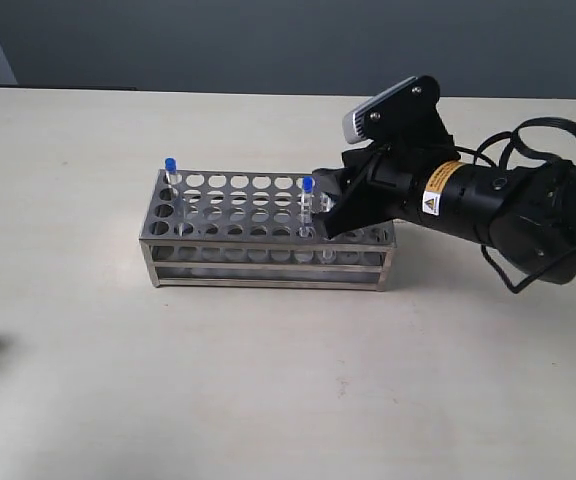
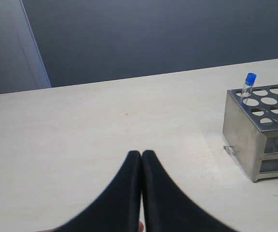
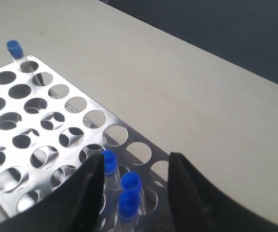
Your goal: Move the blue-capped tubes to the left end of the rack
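Observation:
The steel rack [image 1: 223, 225] lies across the table, also in the left wrist view [image 2: 240, 140] and the right wrist view [image 3: 13, 159]. One blue-capped tube [image 1: 170, 172] stands in the rack's far left corner hole [image 2: 248, 87] [image 3: 15, 51]. Three more blue-capped tubes [image 3: 122, 186] cluster near the rack's right end; only one [image 1: 307, 200] shows in the exterior view. My right gripper [image 3: 134, 162] [image 1: 330, 205] is open, its fingers straddling that cluster without touching clearly. My left gripper [image 2: 142, 153] is shut and empty over bare table, left of the rack.
The pale table [image 1: 268, 380] runs wide on every side of the rack. A dark wall [image 2: 153, 34] stands behind the table's far edge. The right arm's black body [image 1: 508, 205] hangs over the table right of the rack.

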### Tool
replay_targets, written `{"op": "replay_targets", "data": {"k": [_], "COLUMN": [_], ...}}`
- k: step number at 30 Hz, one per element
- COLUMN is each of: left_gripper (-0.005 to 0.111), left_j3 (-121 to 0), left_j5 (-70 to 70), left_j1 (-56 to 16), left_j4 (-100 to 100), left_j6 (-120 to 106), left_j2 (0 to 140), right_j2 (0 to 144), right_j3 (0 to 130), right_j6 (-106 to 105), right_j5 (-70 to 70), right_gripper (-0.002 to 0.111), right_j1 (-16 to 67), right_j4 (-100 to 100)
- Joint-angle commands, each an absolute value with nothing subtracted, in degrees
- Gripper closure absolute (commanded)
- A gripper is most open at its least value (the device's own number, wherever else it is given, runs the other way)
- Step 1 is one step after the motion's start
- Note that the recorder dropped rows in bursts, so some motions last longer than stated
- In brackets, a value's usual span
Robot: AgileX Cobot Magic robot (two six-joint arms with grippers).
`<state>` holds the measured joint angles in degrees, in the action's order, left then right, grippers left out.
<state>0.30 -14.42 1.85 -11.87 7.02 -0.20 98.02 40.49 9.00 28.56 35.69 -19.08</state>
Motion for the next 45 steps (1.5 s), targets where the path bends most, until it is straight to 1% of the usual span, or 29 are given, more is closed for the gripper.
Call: {"op": "replay_targets", "data": {"k": [1,6,9,14,15,17,19,20,21,24,29,34,40,45], "left_gripper": [0.106,0.106,0.106,0.106,0.106,0.106,0.106,0.106,0.106,0.106,0.106,0.106,0.106,0.106], "left_j3": [0.0,0.0,0.0,0.0,0.0,0.0,0.0,0.0,0.0,0.0,0.0,0.0,0.0,0.0], "left_j5": [-13.73,-13.73,-13.73,-13.73,-13.73,-13.73,-13.73,-13.73,-13.73,-13.73,-13.73,-13.73,-13.73,-13.73], "left_j1": [1.6,1.6,1.6,1.6,1.6,1.6,1.6,1.6,1.6,1.6,1.6,1.6,1.6,1.6], "left_j4": [-11.6,-11.6,-11.6,-11.6,-11.6,-11.6,-11.6,-11.6,-11.6,-11.6,-11.6,-11.6,-11.6,-11.6], "left_j6": [7.06,7.06,7.06,7.06,7.06,7.06,7.06,7.06,7.06,7.06,7.06,7.06,7.06,7.06], "left_j2": [0.0,0.0,0.0,0.0,0.0,0.0,0.0,0.0,0.0,0.0,0.0,0.0,0.0,0.0], "right_j2": [100.61,101.3,101.53,101.53,101.53,101.53,101.53,101.53,101.53,101.53,101.17,96.77,88.9,86.63], "right_j3": [40.17,40.17,40.17,40.17,40.17,40.17,40.17,40.17,40.17,40.17,40.17,40.28,40.91,44.54], "right_j6": [8.94,8.94,9.16,9.16,9.16,9.16,9.16,9.16,9.16,9.16,9.16,9.0,9.02,9.02], "right_j5": [30.33,30.47,27.52,26.97,26.97,26.97,26.97,27.08,27.08,26.72,24.75,19.63,19.94,20.26], "right_gripper": [0.066,0.066,0.066,0.066,0.069,0.077,0.078,0.082,0.087,0.109,0.109,0.109,0.109,0.109], "right_j1": [35.34,35.34,35.34,35.34,35.34,35.34,35.34,35.34,35.34,35.34,35.34,35.34,35.45,35.84], "right_j4": [-17.92,-17.19,-17.3,-17.4,-17.4,-17.4,-17.94,-18.35,-18.35,-18.35,-18.75,-18.98,-18.98,-19.38]}}
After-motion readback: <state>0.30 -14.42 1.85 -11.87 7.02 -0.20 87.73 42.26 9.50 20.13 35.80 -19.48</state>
